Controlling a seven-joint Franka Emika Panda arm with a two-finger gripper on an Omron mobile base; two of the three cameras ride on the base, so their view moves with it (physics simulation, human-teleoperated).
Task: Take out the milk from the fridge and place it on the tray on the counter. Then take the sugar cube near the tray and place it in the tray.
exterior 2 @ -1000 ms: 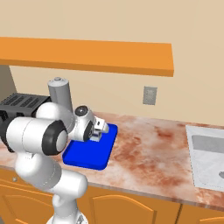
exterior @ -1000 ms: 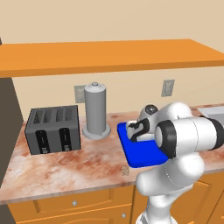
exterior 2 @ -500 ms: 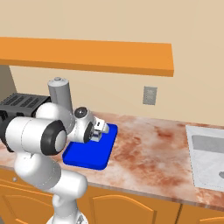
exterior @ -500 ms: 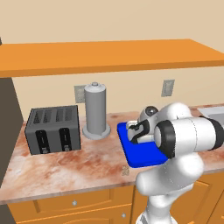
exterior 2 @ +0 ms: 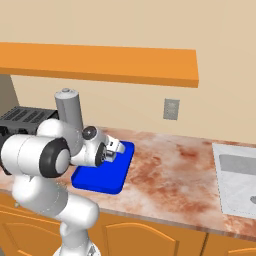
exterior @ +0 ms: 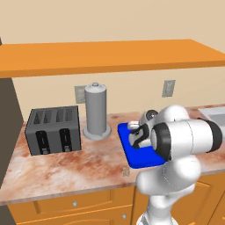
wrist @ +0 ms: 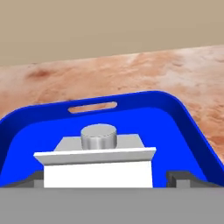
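The milk [wrist: 98, 162], a white carton with a grey round cap, stands upright in the blue tray [wrist: 186, 127] on the counter [exterior: 66, 167]. My gripper [wrist: 107, 179] straddles the carton with its jaws open; the right fingertip [wrist: 183, 177] stands clear of the carton's side. The left base view has the gripper [exterior: 138, 134] low over the tray [exterior: 136, 159], with a bit of the milk [exterior: 133, 126] behind it. From the right base view the gripper [exterior 2: 112, 150] and milk [exterior 2: 117, 147] sit over the tray's [exterior 2: 100, 181] far end. The tiny sugar cube [exterior: 126, 171] lies on the counter just in front of the tray.
A dark toaster [exterior: 53, 130] and a tall grey canister [exterior: 97, 112] stand left of the tray. An orange wall shelf [exterior: 110, 55] hangs overhead. A sink [exterior 2: 239, 175] lies at the far right. The fridge's dark side [exterior: 5, 132] borders the counter on the left.
The jaws have spread wider and let go of the milk, which stays upright in the tray. The arm has hardly moved.
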